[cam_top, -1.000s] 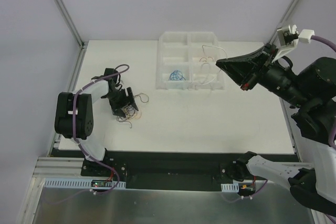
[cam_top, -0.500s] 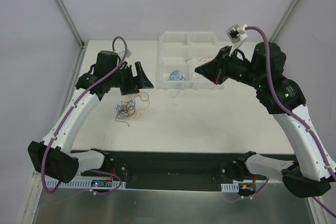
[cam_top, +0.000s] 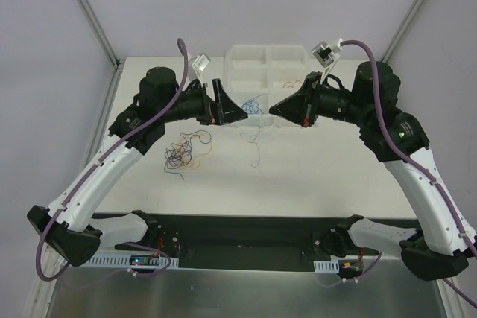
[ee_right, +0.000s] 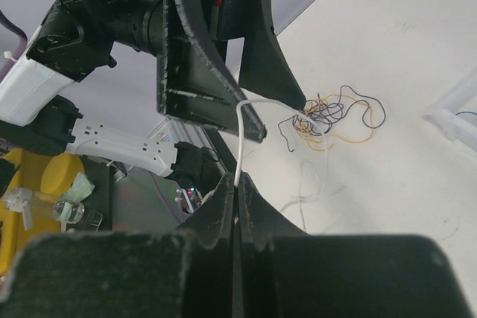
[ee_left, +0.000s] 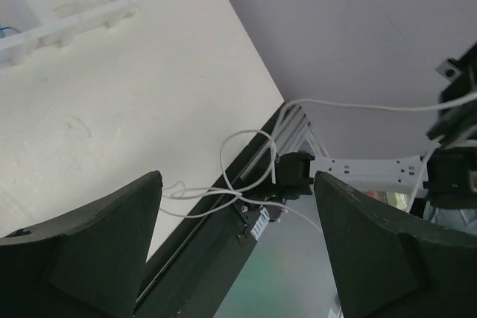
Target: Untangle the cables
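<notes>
My right gripper [cam_top: 273, 110] is shut on a thin white cable [ee_right: 240, 135], held above the table in front of the tray. The strand loops down toward the table [cam_top: 257, 147]. My left gripper [cam_top: 240, 110] faces it from the left with jaws wide open; in the left wrist view the white cable [ee_left: 246, 173] hangs beyond and between the fingers [ee_left: 112, 221], touching neither. A curly tangle of orange, dark and red cables [cam_top: 186, 150] lies on the table, left of and below both grippers; the right wrist view shows this tangle [ee_right: 328, 121] too. A blue cable [cam_top: 252, 102] lies in the tray.
A clear compartment tray [cam_top: 267, 48] stands at the back middle of the white table [cam_top: 335, 176]; another thin cable [cam_top: 293, 83] lies in one of its right cells. The black front rail [cam_top: 246, 229] and both arm bases run along the near edge.
The left gripper rose from the tangle and swung right, opening wider. The right gripper carried the white cable left, out from over the tray. Both grippers now face each other.
</notes>
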Controlling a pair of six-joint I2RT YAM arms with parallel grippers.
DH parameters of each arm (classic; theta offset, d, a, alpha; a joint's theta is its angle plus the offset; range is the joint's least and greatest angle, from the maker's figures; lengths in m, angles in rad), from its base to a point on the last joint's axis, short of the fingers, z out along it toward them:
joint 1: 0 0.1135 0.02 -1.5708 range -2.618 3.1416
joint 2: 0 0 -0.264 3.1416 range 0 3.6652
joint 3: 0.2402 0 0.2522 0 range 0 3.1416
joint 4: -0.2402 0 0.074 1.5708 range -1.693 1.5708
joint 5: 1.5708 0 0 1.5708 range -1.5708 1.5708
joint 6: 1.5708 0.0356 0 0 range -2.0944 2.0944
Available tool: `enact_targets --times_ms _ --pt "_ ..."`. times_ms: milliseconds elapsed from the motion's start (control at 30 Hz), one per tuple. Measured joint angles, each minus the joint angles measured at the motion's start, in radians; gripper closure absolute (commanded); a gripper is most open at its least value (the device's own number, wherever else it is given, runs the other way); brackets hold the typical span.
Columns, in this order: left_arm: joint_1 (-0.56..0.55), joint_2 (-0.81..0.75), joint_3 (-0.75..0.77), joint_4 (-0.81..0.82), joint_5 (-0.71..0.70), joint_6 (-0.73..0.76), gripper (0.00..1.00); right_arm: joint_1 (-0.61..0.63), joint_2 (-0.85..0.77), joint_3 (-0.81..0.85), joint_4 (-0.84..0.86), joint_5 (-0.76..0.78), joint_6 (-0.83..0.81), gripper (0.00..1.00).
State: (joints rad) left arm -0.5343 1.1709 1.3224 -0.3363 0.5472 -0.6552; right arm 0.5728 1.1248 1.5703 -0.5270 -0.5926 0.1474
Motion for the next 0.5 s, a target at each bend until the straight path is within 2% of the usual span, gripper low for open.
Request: enact_targets --times_ms 200,500 --pt "-0.111 -0.003 0.003 0.09 0.004 0.013 0.12 0.0 0.0 -0.008 0.023 -0.037 0.024 0.99" --pt "-0.148 0.106 0.061 0.116 0.027 0.019 0.08 0.0 0.0 -0.011 0.045 -0.055 0.055 0.99"
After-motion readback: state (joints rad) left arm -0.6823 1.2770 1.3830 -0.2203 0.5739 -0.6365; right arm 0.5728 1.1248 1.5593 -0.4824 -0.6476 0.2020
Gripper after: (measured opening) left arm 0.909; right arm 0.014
